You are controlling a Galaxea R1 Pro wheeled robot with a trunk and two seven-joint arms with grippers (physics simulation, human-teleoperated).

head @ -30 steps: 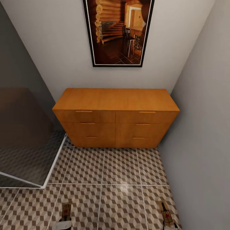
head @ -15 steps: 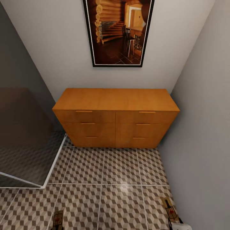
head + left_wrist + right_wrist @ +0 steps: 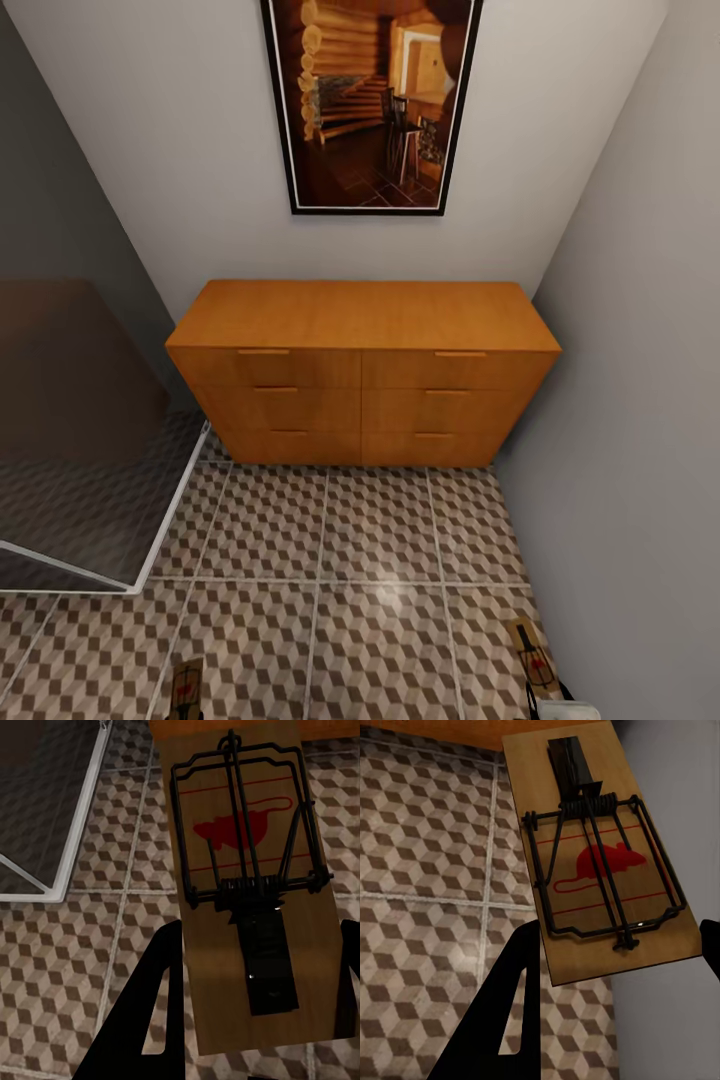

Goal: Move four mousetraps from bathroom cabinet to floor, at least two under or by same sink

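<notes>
Between each gripper's fingers, a red-marked wooden mousetrap [image 3: 247, 892].

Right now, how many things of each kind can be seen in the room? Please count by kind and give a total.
Mousetraps: 2, one at the left end effector, one at the right end effector
Wooden cabinets: 1
Framed pictures: 1
Total: 4
</notes>
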